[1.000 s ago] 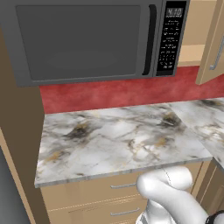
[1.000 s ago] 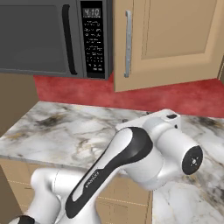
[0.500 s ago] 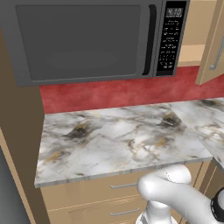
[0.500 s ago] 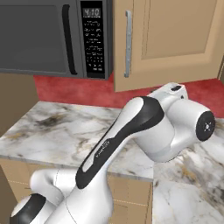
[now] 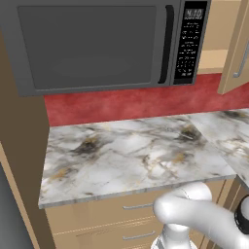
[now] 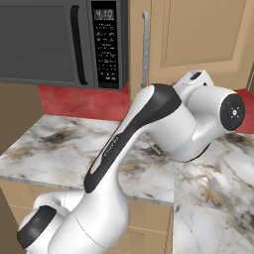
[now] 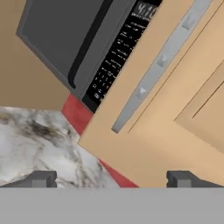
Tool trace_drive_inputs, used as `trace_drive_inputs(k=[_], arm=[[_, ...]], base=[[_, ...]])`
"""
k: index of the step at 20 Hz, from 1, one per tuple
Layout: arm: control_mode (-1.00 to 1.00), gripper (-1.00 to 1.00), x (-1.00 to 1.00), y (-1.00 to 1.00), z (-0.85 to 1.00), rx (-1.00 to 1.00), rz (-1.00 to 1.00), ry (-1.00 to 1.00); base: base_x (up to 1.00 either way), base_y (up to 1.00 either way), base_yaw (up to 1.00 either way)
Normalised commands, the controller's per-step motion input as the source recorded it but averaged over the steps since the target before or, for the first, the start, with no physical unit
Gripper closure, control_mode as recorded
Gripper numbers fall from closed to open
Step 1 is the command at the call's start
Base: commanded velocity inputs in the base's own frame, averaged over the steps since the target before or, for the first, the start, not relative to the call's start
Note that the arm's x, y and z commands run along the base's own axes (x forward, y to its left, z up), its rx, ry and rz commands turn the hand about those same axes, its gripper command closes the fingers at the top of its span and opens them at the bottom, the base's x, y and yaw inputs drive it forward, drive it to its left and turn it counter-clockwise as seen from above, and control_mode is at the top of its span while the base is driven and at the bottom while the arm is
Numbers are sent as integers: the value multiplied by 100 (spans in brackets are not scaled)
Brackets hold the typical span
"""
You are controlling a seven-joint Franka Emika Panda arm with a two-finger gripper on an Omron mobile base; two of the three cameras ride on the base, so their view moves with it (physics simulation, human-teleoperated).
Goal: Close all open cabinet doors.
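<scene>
Beside the microwave (image 6: 59, 42), above the marble counter (image 5: 131, 155), the cabinet door (image 7: 175, 118) hangs ajar with its bar handle (image 7: 157, 70) facing out. It looks rigid, light and free-swinging on its hinges; a flat push near the handle edge should do. Fingers (image 7: 111, 179) are spread wide, holding nothing.

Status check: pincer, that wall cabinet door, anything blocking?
Pincer open, empty. Cabinet door ajar beside microwave, untouched. Nothing between pincer and door.

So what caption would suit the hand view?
Open gripper faces an ajar cabinet door beside the microwave.
</scene>
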Motion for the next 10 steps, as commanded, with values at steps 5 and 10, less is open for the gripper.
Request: trace_drive_inputs(k=[5,10], arm=[[-100,-100,36,9,11,-17,0,-2],[-100,-100,63,4,2,-9,0,0]], base=[[0,0,0],[0,0,0]])
